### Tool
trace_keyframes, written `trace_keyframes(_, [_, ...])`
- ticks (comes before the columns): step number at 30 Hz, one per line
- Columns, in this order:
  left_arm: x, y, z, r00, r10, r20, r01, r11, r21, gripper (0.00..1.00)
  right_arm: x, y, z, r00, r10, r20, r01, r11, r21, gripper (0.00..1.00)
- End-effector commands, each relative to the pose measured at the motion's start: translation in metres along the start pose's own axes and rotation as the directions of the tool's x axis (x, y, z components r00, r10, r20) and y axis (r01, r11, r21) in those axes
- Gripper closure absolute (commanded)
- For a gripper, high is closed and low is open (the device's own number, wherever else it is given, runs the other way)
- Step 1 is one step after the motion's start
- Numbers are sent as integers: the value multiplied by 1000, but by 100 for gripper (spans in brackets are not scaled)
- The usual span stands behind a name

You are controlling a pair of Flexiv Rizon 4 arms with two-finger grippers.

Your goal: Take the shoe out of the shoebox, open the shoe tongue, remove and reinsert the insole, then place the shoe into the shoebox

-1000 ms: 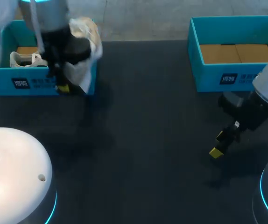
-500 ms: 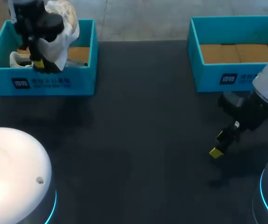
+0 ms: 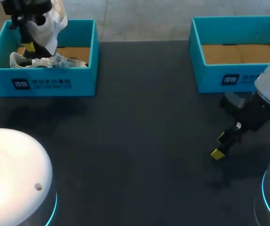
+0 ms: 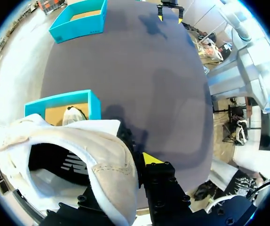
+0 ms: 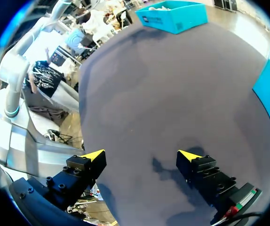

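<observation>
Upper left: your left gripper (image 3: 29, 46) is clamping shoe (image 3: 49, 22) above box (image 3: 81, 81); insole steps unverifiable, shoe not yet down. Right gripper (image 3: 219, 145) is idling wide open, empty.

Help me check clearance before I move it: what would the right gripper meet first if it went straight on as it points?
Most likely the bare table, which fills the line ahead of the right gripper and its open fingers; nothing else lies between. How far off it is I cannot tell.
</observation>
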State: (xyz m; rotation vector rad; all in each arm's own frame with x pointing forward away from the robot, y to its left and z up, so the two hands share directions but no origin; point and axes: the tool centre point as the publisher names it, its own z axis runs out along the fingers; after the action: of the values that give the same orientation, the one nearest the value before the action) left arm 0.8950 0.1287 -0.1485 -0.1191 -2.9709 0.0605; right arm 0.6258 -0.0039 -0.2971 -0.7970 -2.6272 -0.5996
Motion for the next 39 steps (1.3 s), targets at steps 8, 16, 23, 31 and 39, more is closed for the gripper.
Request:
trace_keyframes(8, [0,0,-2,1000,1,2,-1,1000,-2,100,1,0,1,1000,0,3,0,1000,1,0])
trace_keyframes(16, [-26,27,-13,999,-18,43,19,1000,-16,100,1,0,1,1000,0,3,0,1000,1,0])
trace_keyframes(23, [-52,53,-23,997,-24,74,29,998,-57,100,1,0,1,1000,0,3,0,1000,1,0])
trace_keyframes(31, [-72,75,-28,996,-66,60,69,996,-50,100,1,0,1,1000,0,3,0,1000,1,0])
trace_keyframes(39, [-81,89,-25,997,-67,48,69,997,-35,100,1,0,1,1000,0,3,0,1000,1,0])
